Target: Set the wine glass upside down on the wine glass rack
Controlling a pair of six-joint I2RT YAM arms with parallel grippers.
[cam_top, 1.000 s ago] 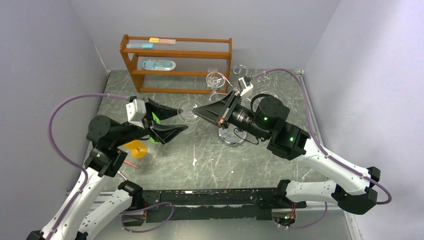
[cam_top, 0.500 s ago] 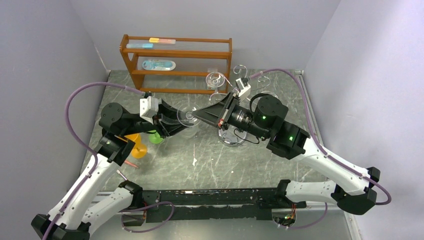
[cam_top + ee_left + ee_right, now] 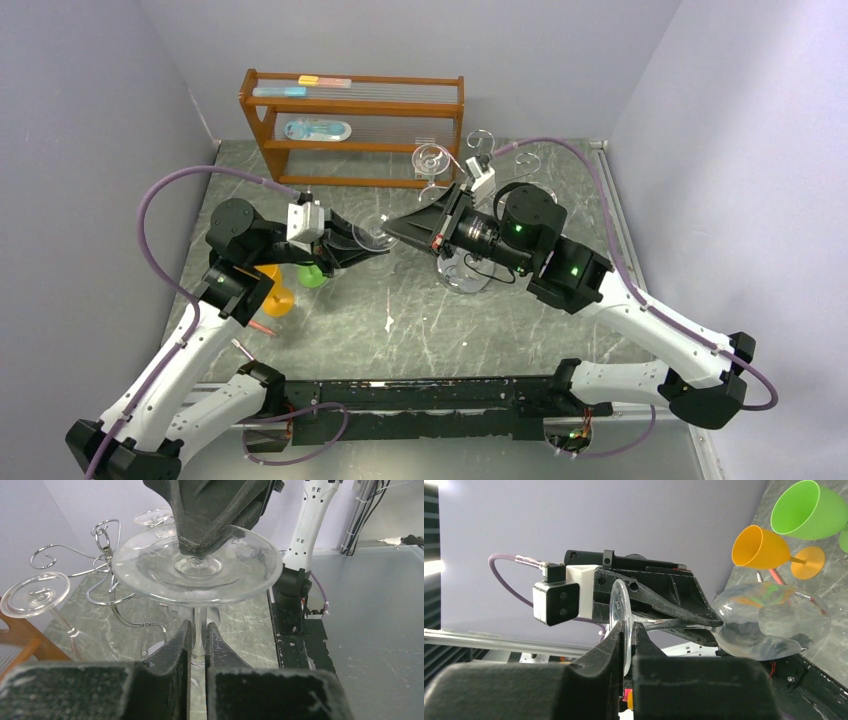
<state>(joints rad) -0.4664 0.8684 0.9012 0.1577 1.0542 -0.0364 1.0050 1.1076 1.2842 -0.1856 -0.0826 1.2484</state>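
Note:
The clear wine glass [image 3: 375, 236] hangs in the air over the table's middle, upside down between my two grippers. My left gripper [image 3: 199, 636] is shut on its thin stem [image 3: 198, 622], just below the round foot [image 3: 150, 575]. My right gripper [image 3: 629, 630] is shut on the rim of that foot [image 3: 619, 605]; the bowl [image 3: 774, 625] points down towards the table. In the top view the left gripper [image 3: 360, 248] and the right gripper [image 3: 390, 228] meet tip to tip. The chrome wine glass rack [image 3: 470, 272] stands behind the right gripper, its curled arms [image 3: 105, 545] to the left in the left wrist view.
Another clear glass [image 3: 432, 158] hangs upside down on the rack. A brown wooden shelf unit [image 3: 350, 125] stands at the back. An orange goblet [image 3: 272, 298] and a green goblet [image 3: 313, 275] lie under the left arm, with a thin pink stick [image 3: 262, 327] nearby.
My left arm has swung right to the glass and its jaws have closed from wide open onto the stem. The right gripper kept its hold on the foot, shifting slightly left.

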